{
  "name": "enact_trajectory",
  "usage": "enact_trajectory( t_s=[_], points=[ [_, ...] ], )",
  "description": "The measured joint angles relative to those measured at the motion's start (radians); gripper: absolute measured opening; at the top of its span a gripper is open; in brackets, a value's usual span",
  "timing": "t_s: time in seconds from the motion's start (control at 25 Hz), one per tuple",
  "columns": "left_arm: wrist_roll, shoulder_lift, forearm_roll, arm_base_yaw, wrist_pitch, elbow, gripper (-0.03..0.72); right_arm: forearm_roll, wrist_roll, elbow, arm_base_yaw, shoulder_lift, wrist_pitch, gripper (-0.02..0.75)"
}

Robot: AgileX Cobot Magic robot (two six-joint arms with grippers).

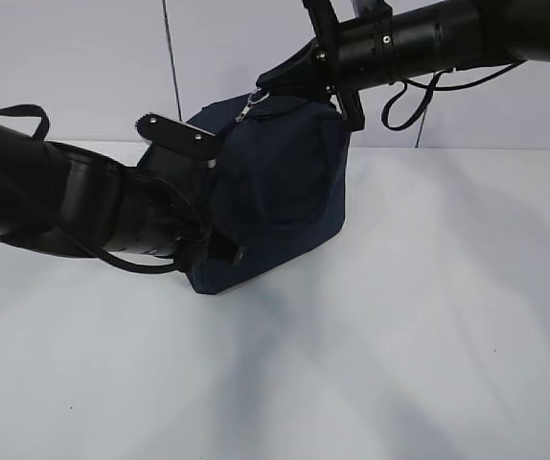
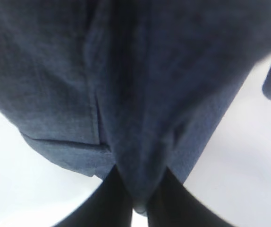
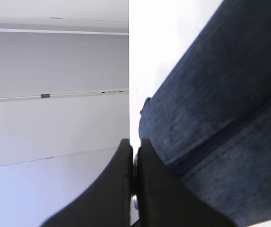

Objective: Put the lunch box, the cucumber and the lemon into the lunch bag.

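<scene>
The dark navy lunch bag [image 1: 280, 187] stands on the white table, tilted, and it fills the left wrist view [image 2: 140, 85]. My left gripper [image 1: 225, 255] is shut on a fold of the bag's fabric [image 2: 142, 189] at its lower left corner. My right gripper [image 1: 267, 88] reaches in from the upper right and is shut on the zipper's metal ring pull [image 3: 135, 200] at the top of the bag [image 3: 220, 109]. The ring pull [image 1: 247, 107] hangs just below the fingertips. The lunch box, the cucumber and the lemon are out of view.
The white table [image 1: 428, 326] stretches in front and to the right of the bag. A pale wall [image 1: 83, 67] stands behind, with a thin dark cable [image 1: 171, 67] running down it. The left arm's black bracket [image 1: 174, 132] sits close to the bag's left side.
</scene>
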Motion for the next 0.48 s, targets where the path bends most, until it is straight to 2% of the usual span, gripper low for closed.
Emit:
enact_trajectory(
  t_s=[0.28, 0.48],
  points=[
    [-0.002, -0.012, 0.002, 0.0, -0.018, 0.022, 0.014, 0.012, -0.02, 0.0, -0.002, 0.0, -0.035, 0.02],
    [-0.002, -0.014, 0.004, -0.001, -0.02, 0.024, 0.014, 0.012, -0.056, 0.0, -0.038, 0.0, -0.058, 0.02]
  ],
)
